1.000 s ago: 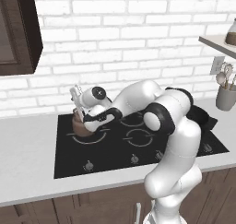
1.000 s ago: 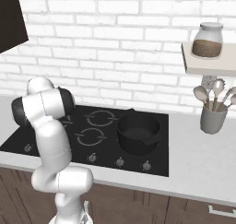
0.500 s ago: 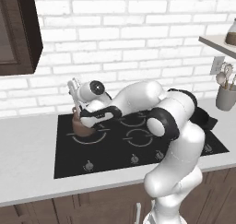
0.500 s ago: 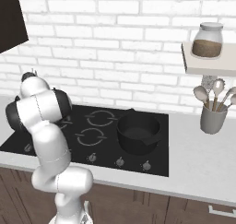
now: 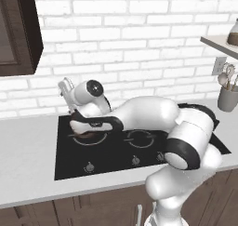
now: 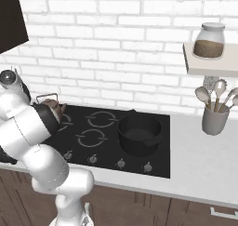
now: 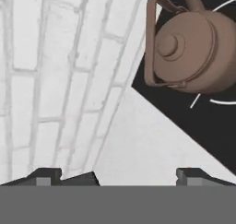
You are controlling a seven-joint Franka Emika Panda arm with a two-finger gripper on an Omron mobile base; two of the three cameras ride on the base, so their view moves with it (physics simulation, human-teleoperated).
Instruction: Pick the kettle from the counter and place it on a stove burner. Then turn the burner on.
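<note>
In the left base view the arm stretches low and leftward over the black cooktop (image 5: 139, 150), its wrist hanging above the rear left ring. The kettle (image 5: 88, 133) shows as a brown sliver under the forearm, sitting on the stove burner (image 5: 93, 139), which suggests the placing step is done. The hand points down toward the counter by the brick wall, but I judge it is clearing out rather than reaching in. The knobs (image 5: 88, 167) sit along the front edge of the glass.

In the right base view the kettle (image 6: 52, 108) stands upright at the far left of the cooktop, handle arched above it, partly hidden by the dark elbow. The black pot (image 6: 138, 134) occupies a right-hand ring, well apart from it; that explains choosing the left ring. A utensil holder (image 6: 214, 119) stands on the pale desk (image 6: 200, 160) to the right.

In the hand view the claw (image 7: 117, 174) has its two tips spread wide with nothing between them, released. The kettle (image 7: 189, 50) lies ahead, apart from the tips, resting on the ring outline near the cooktop corner, beside the desk (image 7: 147, 140) and wall
</note>
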